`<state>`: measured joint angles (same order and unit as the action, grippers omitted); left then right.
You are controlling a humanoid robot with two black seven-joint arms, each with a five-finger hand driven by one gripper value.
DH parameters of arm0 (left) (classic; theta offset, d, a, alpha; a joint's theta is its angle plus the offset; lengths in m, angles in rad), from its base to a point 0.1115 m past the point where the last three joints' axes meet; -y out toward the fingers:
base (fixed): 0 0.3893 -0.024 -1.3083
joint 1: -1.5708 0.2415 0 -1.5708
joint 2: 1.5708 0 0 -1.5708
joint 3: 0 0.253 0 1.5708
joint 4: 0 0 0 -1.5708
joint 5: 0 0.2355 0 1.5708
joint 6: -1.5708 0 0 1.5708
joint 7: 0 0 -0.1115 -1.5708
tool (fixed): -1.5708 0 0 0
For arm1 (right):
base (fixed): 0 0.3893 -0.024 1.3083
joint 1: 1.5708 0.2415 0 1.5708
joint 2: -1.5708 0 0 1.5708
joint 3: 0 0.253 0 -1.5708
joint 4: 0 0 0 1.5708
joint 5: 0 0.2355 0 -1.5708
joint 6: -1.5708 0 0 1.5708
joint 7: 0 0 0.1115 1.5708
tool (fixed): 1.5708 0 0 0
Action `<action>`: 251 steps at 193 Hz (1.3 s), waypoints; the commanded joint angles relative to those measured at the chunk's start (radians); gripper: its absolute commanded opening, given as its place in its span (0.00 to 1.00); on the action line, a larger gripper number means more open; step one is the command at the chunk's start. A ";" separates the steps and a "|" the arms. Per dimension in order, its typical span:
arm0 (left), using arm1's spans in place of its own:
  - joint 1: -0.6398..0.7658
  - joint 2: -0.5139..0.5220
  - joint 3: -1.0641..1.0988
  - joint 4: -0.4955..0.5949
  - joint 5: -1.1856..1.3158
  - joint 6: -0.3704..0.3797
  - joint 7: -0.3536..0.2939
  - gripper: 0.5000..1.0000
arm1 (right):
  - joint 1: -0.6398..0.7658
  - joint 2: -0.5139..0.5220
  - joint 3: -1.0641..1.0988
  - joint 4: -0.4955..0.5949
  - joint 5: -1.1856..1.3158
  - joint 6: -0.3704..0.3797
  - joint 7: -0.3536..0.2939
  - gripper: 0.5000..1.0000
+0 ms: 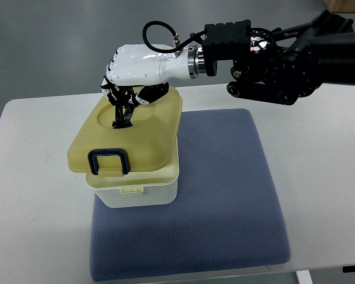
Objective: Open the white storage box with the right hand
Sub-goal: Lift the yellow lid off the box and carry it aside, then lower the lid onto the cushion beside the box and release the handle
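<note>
White tabletop (35, 177) carries a blue mat (225, 195), and I see the white storage box (136, 192) on the mat's left part, its yellowish lid (148, 139) held askew above it with a dark handle (108, 161) in front. My right hand (127, 89) hangs over the lid's far edge, fingers (123, 112) curled down onto it, holding it up.

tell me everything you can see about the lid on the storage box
The lid is pale yellow, glossy plastic with rounded corners and a shallow oval recess on top. A dark blue handle sits at its near edge. It is held skewed above the white storage box, overhanging its left side. The right hand reaches over its far end, dark fingers touching the recess.
</note>
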<state>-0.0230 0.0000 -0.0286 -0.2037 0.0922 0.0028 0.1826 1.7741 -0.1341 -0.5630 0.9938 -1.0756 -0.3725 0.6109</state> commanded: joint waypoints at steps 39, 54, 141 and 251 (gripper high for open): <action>0.000 0.000 -0.001 0.003 0.000 -0.001 0.000 1.00 | 0.054 -0.183 -0.011 0.117 -0.017 0.010 0.000 0.00; 0.000 0.000 0.001 0.001 0.000 -0.001 0.000 1.00 | 0.054 -0.249 -0.015 0.143 -0.029 0.012 0.000 0.00; 0.000 0.000 0.006 -0.010 0.001 -0.001 0.000 1.00 | -0.070 -0.582 -0.127 0.143 -0.150 0.015 0.000 0.00; 0.000 0.000 0.009 -0.010 0.001 -0.001 0.000 1.00 | -0.309 -0.544 -0.126 0.143 -0.185 -0.115 0.000 0.00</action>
<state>-0.0232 0.0000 -0.0201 -0.2137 0.0937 0.0015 0.1825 1.4943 -0.7025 -0.6887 1.1368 -1.2613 -0.4727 0.6108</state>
